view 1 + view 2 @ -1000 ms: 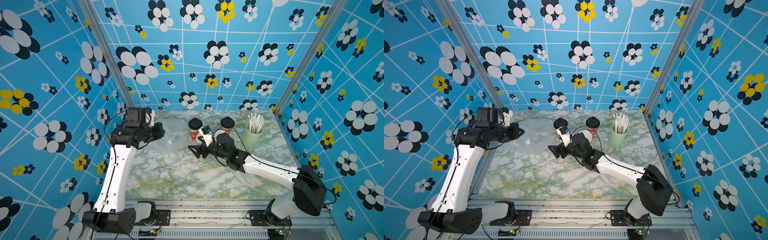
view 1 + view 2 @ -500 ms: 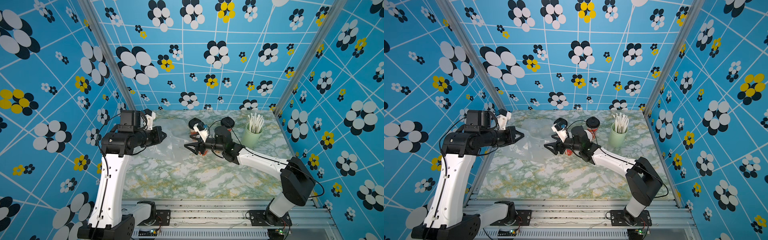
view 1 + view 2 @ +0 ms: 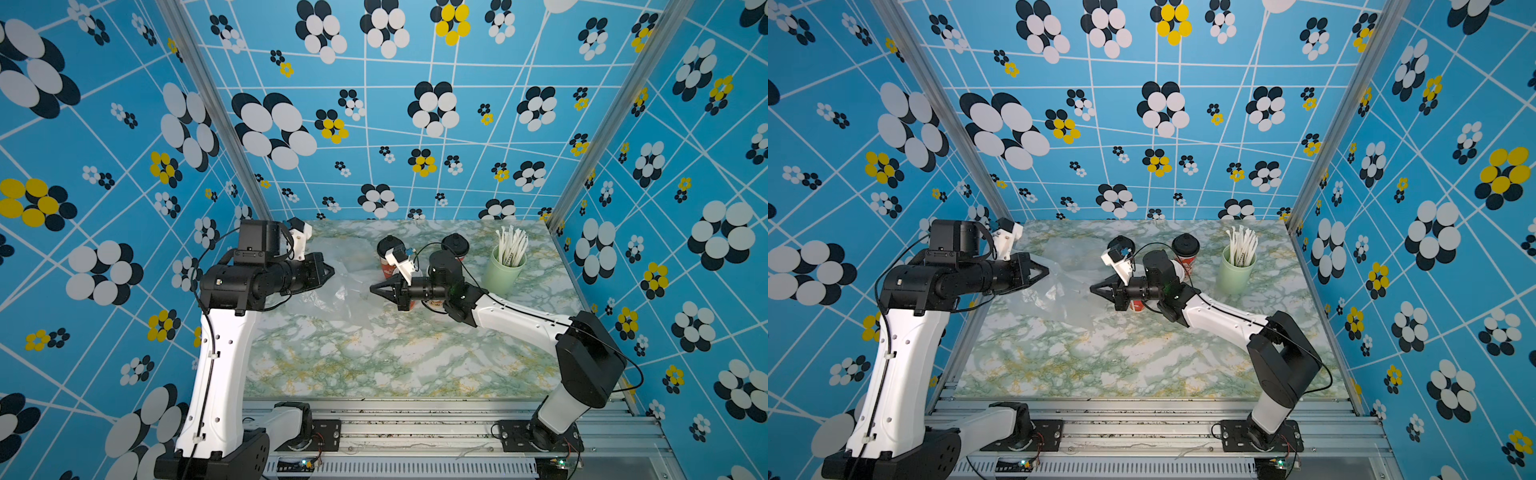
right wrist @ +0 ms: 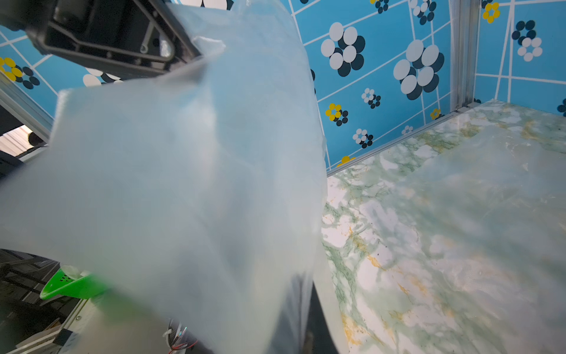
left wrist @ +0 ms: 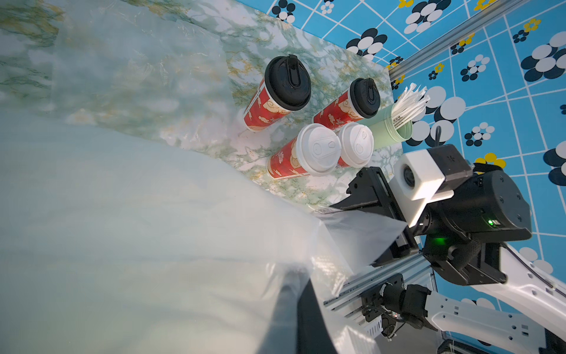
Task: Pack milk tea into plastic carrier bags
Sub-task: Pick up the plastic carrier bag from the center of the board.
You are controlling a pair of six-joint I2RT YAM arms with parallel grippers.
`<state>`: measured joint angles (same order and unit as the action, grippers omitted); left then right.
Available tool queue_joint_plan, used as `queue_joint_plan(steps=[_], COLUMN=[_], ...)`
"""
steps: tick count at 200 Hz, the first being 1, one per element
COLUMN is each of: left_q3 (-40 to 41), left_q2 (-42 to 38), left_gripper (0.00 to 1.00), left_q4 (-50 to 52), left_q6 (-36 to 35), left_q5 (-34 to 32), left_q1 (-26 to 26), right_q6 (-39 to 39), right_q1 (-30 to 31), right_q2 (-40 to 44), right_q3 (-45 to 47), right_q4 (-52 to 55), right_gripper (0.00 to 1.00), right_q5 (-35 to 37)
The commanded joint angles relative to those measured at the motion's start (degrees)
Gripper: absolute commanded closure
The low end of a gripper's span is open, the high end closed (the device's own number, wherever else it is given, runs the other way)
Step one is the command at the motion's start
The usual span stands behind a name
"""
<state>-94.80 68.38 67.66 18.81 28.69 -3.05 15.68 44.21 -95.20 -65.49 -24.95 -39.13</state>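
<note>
A crinkly transparent plastic carrier bag [image 3: 345, 293] [image 3: 1059, 293] hangs stretched above the table between my two grippers. My left gripper [image 3: 330, 272] [image 3: 1045, 272] [image 5: 295, 275] is shut on one side of it. Opposite, my right gripper [image 3: 373, 288] [image 3: 1093, 289] [image 4: 306, 285] is shut on the other side, and the film veils both wrist views. Two black-lidded milk tea cups [image 5: 288, 82] [image 5: 364, 98] and two white-lidded ones [image 5: 318, 148] [image 5: 355, 145] stand upright behind the right gripper. In both top views the right arm hides most of the white-lidded cups.
A second plastic bag [image 5: 137, 61] [image 3: 345, 249] lies flat on the marble table [image 3: 374, 357] at the back left. A pale green cup of white straws [image 3: 505, 270] [image 3: 1237, 270] stands at the back right, beside the cups. Blue flowered walls close in three sides.
My right gripper has swung left, away from the cups, and shut on the bag's free side. The left arm has shifted while still holding the bag.
</note>
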Motion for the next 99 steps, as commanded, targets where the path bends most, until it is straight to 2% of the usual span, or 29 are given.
queue_joint_plan(steps=[1,17,58,66,72,99], left_q3=[2.4,5.1,9.6,9.8,9.8,8.4], left_q2=[-1.0,-1.3,-1.9,-1.8,-1.7,-0.3], left_gripper=[0.9,0.78,0.62,0.58,0.51,0.4], left_q4=[-1.0,-2.9,-6.4,-6.6,-6.7,-6.6], left_q6=[-0.4,0.4,2.0,2.1,2.1,1.9], left_q5=[-0.6,0.9,2.1,2.1,2.1,1.7], left_q1=[0.2,0.2,0.0,-0.1,-0.2,-1.7], right_q6=[4.2,6.5,11.9,14.1,16.2,25.9], right_q1=[0.3,1.2,4.5,4.9,5.1,5.2], right_q2=[6.1,10.0,19.3,20.8,21.8,25.1], right_q3=[2.3,4.8,6.3,6.0,5.8,5.7], right_q4=[3.7,6.7,23.2,26.6,28.9,34.0], right_gripper=[1.0,1.0,1.0,1.0,1.0,1.0], right_q5=[3.2,6.0,13.7,15.5,16.6,18.5])
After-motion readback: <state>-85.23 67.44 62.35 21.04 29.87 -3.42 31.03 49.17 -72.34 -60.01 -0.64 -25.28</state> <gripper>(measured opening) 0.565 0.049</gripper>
